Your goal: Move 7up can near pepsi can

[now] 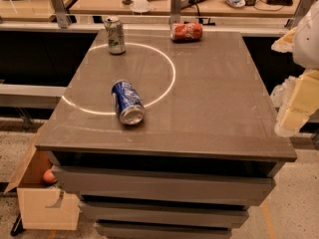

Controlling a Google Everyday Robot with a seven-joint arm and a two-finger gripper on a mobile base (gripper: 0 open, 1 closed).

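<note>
7up can [115,35], small, silvery-white and green, stands upright at the far left of the grey tabletop [214,98], well apart from the dark blue pepsi can [127,102] lying on its side nearer the front. The cream arm [305,91] hangs beyond the table's right edge; its gripper [289,121] touches no can, and it is open.

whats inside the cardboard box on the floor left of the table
One orange round thing shows in the cardboard box; the table hides the rest. The tool hangs beside the table's right edge.
</note>
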